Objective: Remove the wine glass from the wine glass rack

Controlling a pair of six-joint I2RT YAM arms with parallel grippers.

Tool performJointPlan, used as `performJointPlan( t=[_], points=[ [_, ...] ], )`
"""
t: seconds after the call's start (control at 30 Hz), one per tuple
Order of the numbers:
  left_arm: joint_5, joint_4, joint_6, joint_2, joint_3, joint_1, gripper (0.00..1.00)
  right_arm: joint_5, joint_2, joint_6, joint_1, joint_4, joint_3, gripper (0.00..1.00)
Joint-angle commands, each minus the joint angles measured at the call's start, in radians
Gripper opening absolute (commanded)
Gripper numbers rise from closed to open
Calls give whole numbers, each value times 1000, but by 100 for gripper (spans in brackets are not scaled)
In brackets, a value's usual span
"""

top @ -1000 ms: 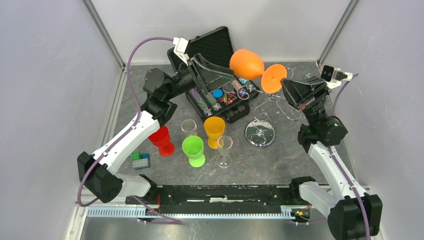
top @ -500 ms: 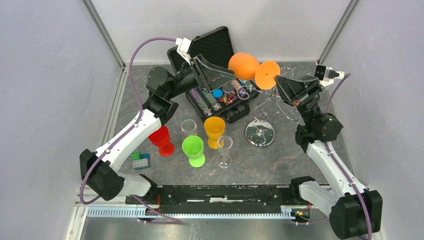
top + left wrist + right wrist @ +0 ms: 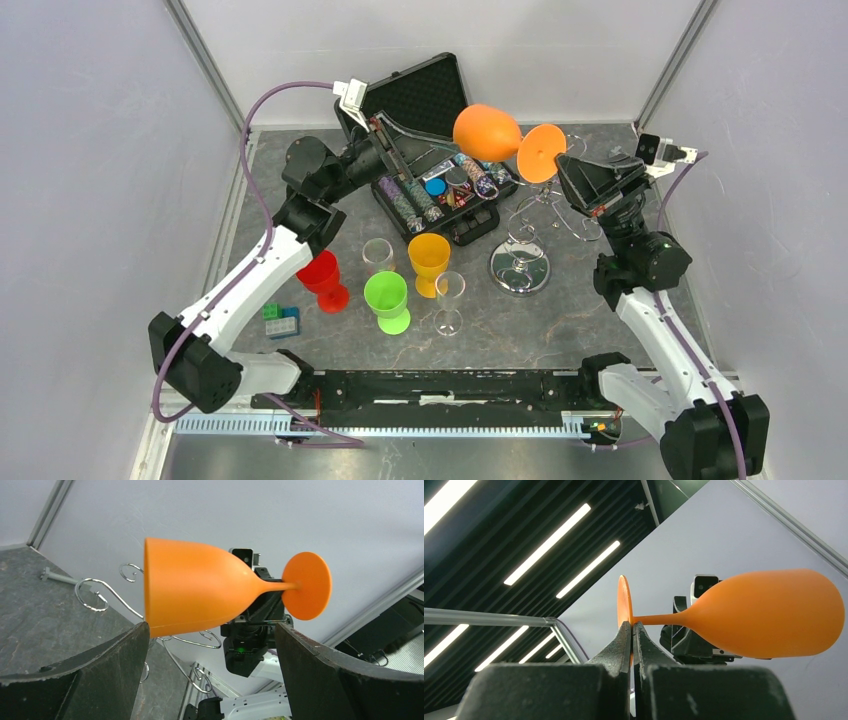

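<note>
Wine glass (image 3: 487,132) horizontal, foot rightward, pinched by right gripper (image 3: 631,630); left gripper (image 3: 210,630) spread.

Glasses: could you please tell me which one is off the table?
The orange glass, alone in the air, lying sideways, its foot pinched by the right fingers.

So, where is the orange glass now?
The orange wine glass hangs sideways in the air, back centre in the top view, between the black case and the wire rack, its foot pinched by the fingers of the right gripper.
</note>
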Motion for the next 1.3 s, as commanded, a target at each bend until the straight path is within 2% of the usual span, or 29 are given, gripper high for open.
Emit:
performJointPlan(
  t=[0.0,0.17,0.27,0.47,0.57,0.63,0.77,0.83,0.9,1.07,1.17,1.27],
  points=[
    [15,59,-36,11,0,11,97,12,-16,25,5,23,-6,0],
    [82,172,-136,40,-4,18,91,7,-7,61,4,45,-15,0],
    [141,288,-273,69,4,19,84,6,-3,83,5,63,-21,0],
    [219,692,-652,152,19,15,61,5,2,95,5,63,-27,0],
    [224,815,-756,167,19,12,49,10,7,95,6,52,-37,0],
    [231,839,-775,163,19,10,40,16,11,95,6,45,-45,0],
    [248,796,-730,132,7,11,20,30,15,97,6,22,-63,0],
    [256,758,-693,116,1,11,5,34,15,92,6,14,-70,0],
    [259,719,-654,98,-6,11,2,38,15,91,5,5,-76,1],
    [266,575,-504,38,-15,11,2,33,0,24,6,-56,-68,41],
    [261,386,-334,-27,-7,11,2,23,-25,-73,6,-173,-41,54],
    [214,75,-89,-106,22,11,2,21,-53,-179,4,-340,-7,60]
  ],
)
